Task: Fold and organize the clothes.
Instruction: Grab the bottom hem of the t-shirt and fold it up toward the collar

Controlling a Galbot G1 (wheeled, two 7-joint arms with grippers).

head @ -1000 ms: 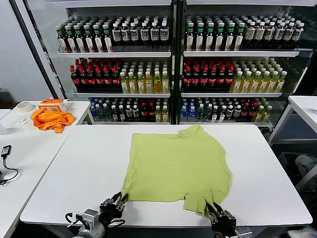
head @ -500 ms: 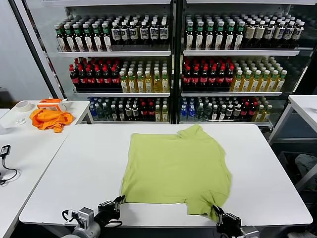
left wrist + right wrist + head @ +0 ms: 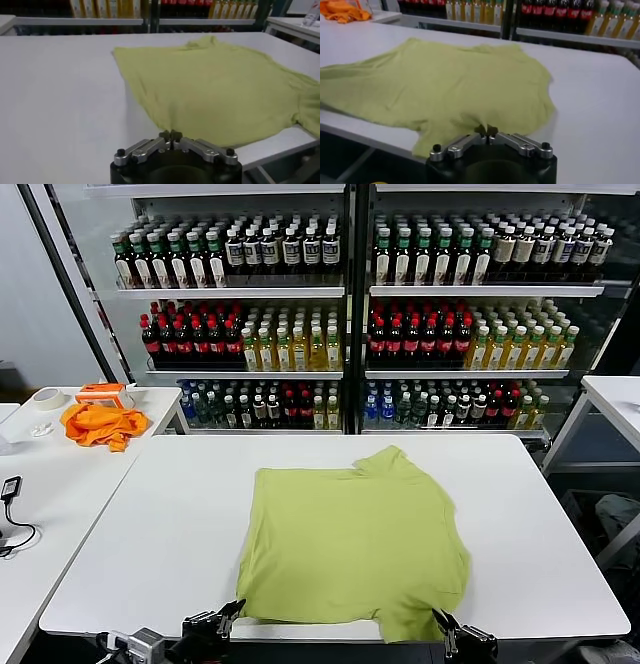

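The clothes are one lime-green T-shirt (image 3: 355, 544) lying flat on the white table (image 3: 150, 524), its hem at the left. In the head view my left gripper (image 3: 232, 612) sits at the shirt's near left corner and my right gripper (image 3: 440, 620) at its near right corner, both just inside the table's front edge. Seen from the left wrist, the left gripper (image 3: 170, 134) is shut with the T-shirt (image 3: 210, 85) corner pinched at its tips. The right gripper (image 3: 486, 129) is likewise shut on a fold at the T-shirt's near sleeve. No printed graphic shows.
An orange cloth (image 3: 100, 424) and a tape roll (image 3: 47, 397) lie on the side table at the left, with a black cable (image 3: 12, 487) nearer. Shelves of bottles (image 3: 350, 334) stand behind the table. Another table's corner (image 3: 615, 399) is at the right.
Both grippers have drawn back toward the table's front edge, and the T-shirt has slid with them toward me. The left gripper closed on the corner.
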